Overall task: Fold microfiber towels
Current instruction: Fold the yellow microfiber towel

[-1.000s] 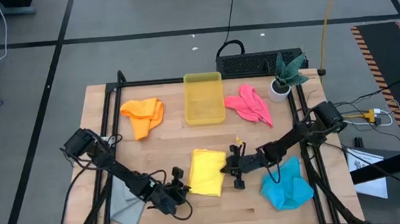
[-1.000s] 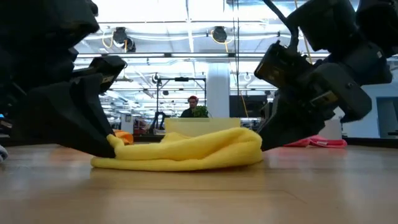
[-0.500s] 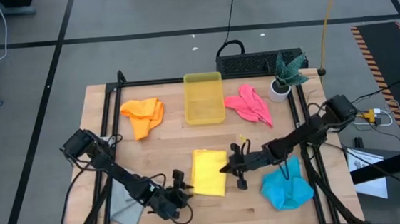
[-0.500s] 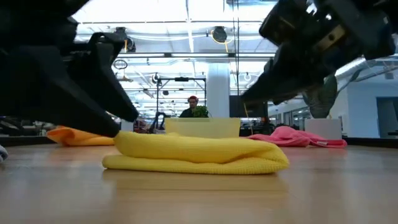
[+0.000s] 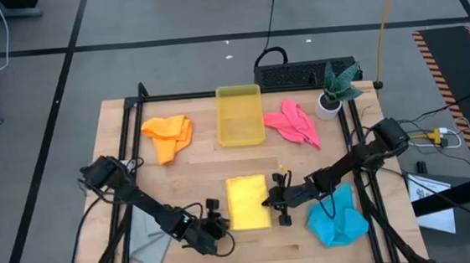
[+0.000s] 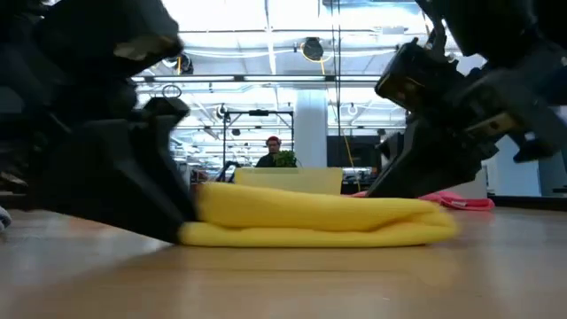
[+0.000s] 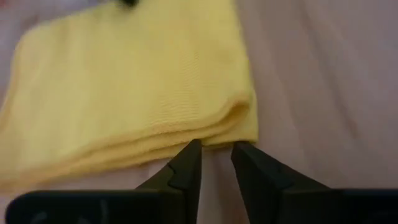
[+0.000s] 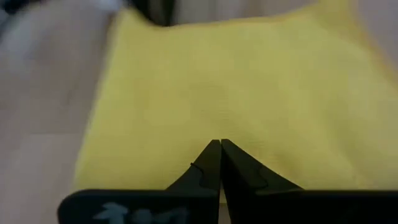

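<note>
Flattening yellow towel, slightly wider vs before | L pincer ajar | R pincer closed

One camera looks straight down on my whole table; another sits level at its surface, facing the room; both wrist cameras peer closely at the yellow towel, which all share.

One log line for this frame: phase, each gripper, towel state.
phase: squaring fold | left gripper: slightly open at yellow towel edge | right gripper: shut, over towel | towel: folded flat
</note>
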Robot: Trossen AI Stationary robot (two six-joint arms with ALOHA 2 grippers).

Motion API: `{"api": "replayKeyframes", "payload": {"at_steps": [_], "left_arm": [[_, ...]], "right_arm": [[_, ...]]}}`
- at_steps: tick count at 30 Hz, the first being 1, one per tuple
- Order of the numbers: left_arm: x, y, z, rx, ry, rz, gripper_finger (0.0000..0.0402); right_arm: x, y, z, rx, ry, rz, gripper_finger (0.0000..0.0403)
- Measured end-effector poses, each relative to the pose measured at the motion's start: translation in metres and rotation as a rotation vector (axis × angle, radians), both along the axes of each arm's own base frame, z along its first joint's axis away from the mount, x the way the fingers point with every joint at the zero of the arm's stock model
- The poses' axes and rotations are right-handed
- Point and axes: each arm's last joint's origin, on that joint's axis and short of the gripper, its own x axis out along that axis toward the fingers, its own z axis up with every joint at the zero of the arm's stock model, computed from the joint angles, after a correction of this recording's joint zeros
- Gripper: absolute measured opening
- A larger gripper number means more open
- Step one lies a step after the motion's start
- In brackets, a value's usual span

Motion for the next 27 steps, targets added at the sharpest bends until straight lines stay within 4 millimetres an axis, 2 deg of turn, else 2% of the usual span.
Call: {"api": "replayKeyframes", "payload": {"at_steps": [4,7,11,15,18,22,27], "left_arm": [[0.004,-0.007,-0.003,0.005,-0.045,-0.023,0.0082],[0.002,-0.013,0.008,0.031,-0.06,-0.032,0.0071],[0.001,-0.019,0.037,0.041,-0.107,-0.042,0.0059],[0.003,-0.015,0.046,0.078,-0.131,0.012,0.0047],[0.014,-0.004,0.049,0.079,-0.157,0.043,0.0035],[0.034,0.023,0.046,0.044,-0.147,0.094,0.0015],[0.049,0.061,0.043,0.025,-0.098,0.209,0.0007]], "right_arm": [[-0.013,-0.005,0.016,-0.114,0.05,-0.065,0.0004],[-0.021,-0.001,0.033,-0.122,0.028,-0.056,0.0004],[-0.025,0.019,0.047,-0.111,-0.086,0.043,0.0004],[-0.024,0.045,0.04,-0.149,-0.198,0.202,0.0005],[-0.019,0.058,0.028,-0.159,-0.247,0.242,0.0015],[-0.003,0.069,0.013,-0.209,-0.228,0.268,0.0054],[0.014,0.082,0.01,-0.285,-0.179,0.316,0.0114]]}}
